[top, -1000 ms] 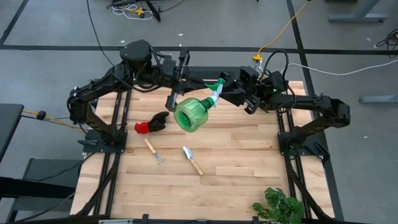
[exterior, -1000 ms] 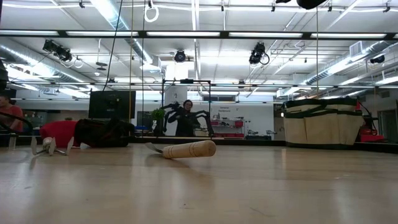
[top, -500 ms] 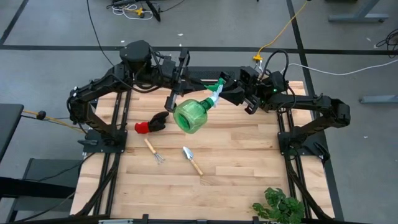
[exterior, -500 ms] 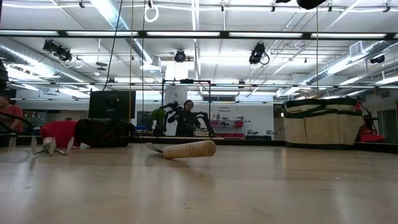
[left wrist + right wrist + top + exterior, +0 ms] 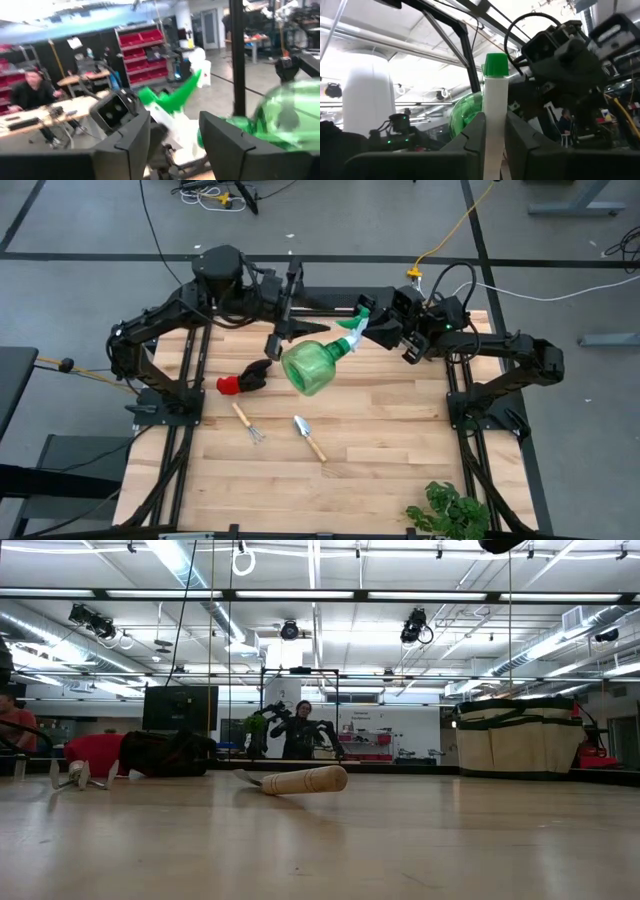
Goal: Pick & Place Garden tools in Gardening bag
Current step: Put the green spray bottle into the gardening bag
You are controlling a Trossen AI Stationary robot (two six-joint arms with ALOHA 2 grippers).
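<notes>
The right tool [image 5: 385, 332] was pinched on the white sprayer head of the green spray bottle [image 5: 314, 365], holding it in the air over the far middle of the tabletop [image 5: 380, 430]; in the right wrist view the white neck sat squeezed between its two fingers [image 5: 470, 137]. The left tool [image 5: 278, 330] hung just beside the bottle's round green body, its fingers [image 5: 125, 145] now spread apart with the bottle just beyond them, not gripped. A second before, that left tool had been closed on the bottle; it had since let go, and the bottle with the right tool had shifted slightly toward the right.

Below on the tabletop lay the red-and-black glove [image 5: 243, 378], nearer the left side, then the mini rake [image 5: 248, 423] and the silver trowel [image 5: 309, 437] side by side nearer the front, none of them moved. The gardening bag [image 5: 518, 736] stood beyond the tabletop's far right edge in the low view. A leafy plant [image 5: 450, 510] sat at the front right corner.
</notes>
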